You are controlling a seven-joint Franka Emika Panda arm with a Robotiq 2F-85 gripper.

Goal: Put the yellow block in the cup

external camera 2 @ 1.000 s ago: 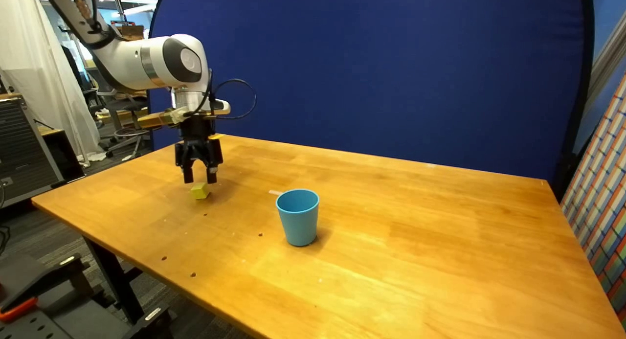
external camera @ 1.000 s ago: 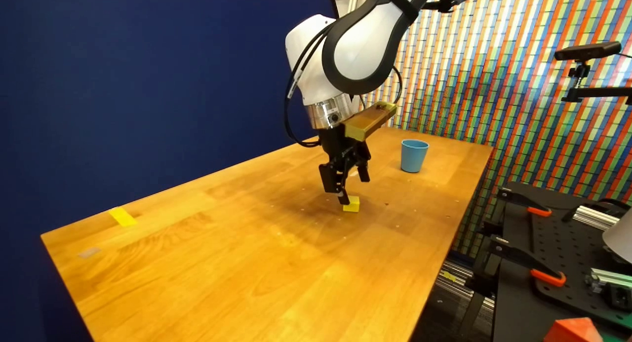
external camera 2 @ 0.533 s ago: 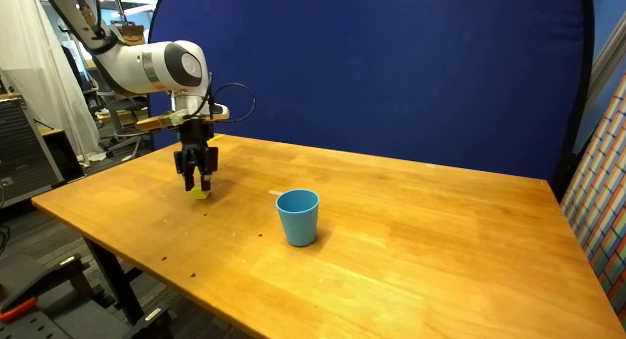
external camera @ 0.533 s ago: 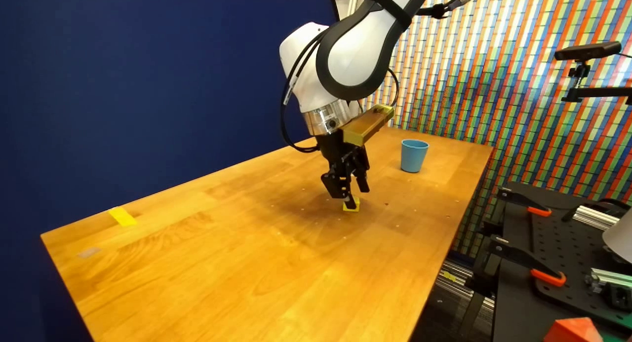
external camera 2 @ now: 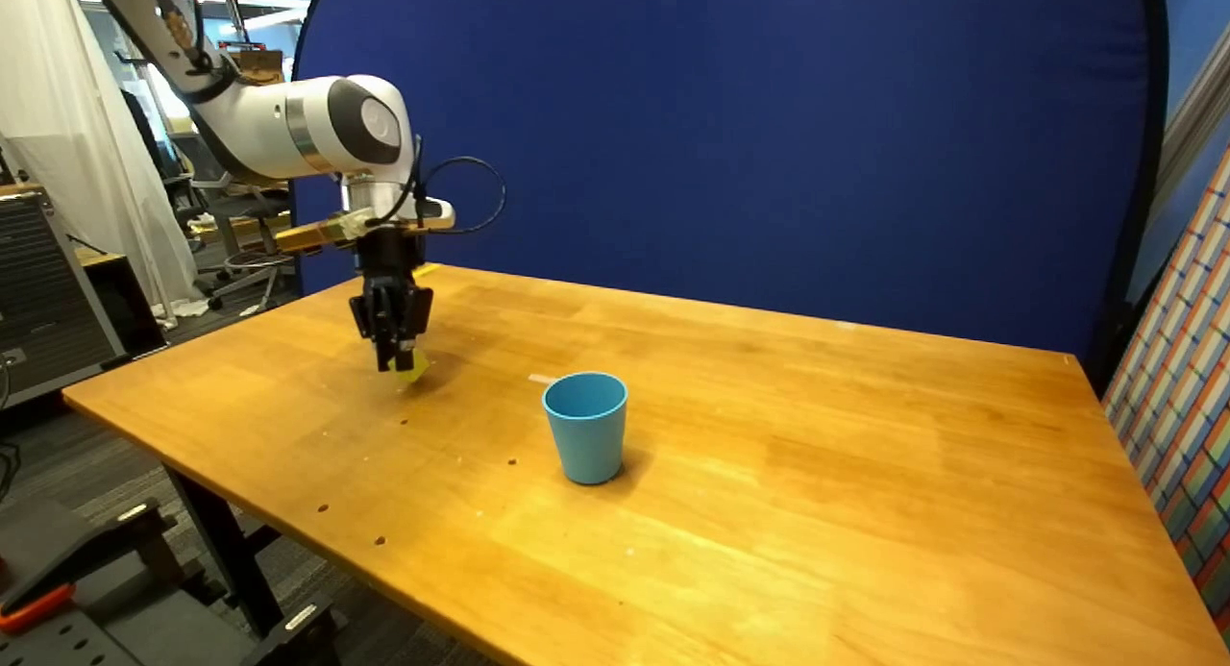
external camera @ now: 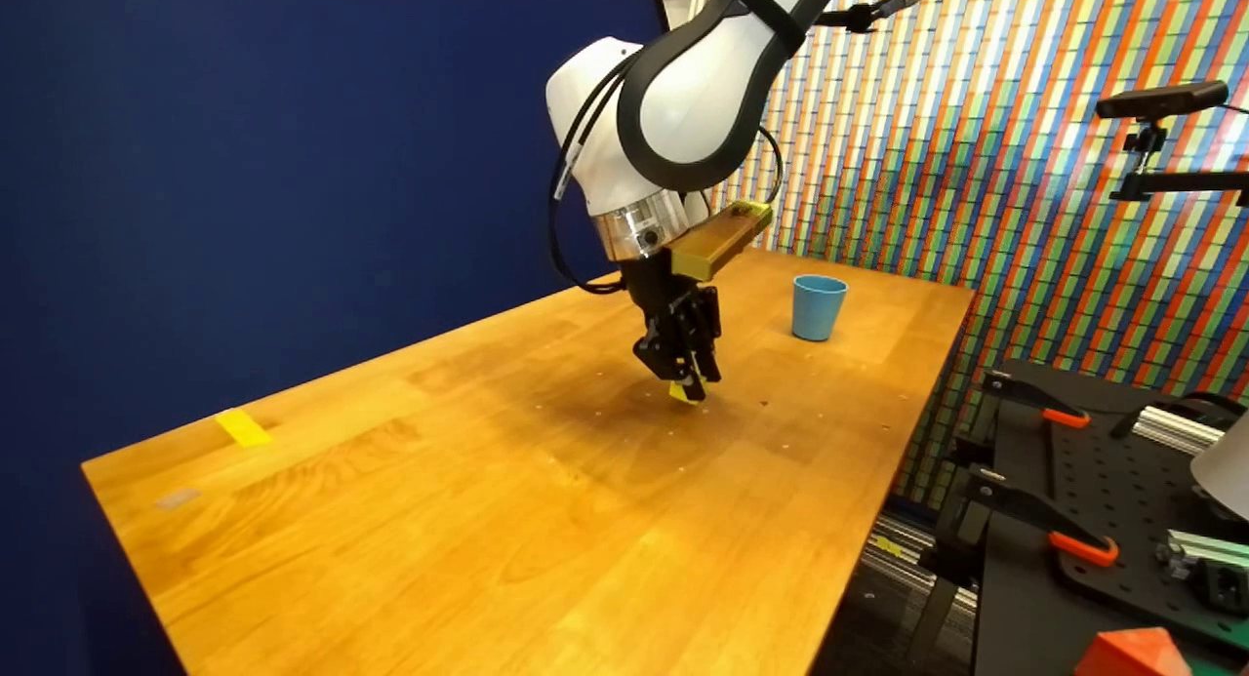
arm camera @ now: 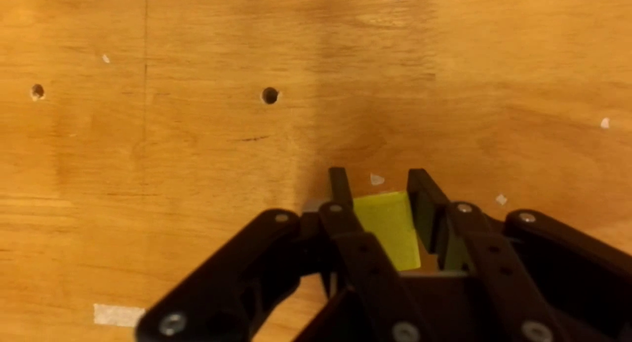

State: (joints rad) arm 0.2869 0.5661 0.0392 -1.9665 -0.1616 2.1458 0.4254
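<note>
In an exterior view, I have tape near the bench's left corner. Right of it, well in from the edges, my gripper is narrow, holding the block, which the wrist view shows between the jaws. Furthest right, the cup stands upright toward the far right corner.

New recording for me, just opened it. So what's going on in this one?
A Franka Panda arm is handling a small yellow block. Its gripper has its jaws closed on two sides of the block, low over the wooden table; whether the block is fully off the surface is hard to tell. The light-blue cup stands upright on the table, apart from the gripper, and the block is not in it yet.
</note>
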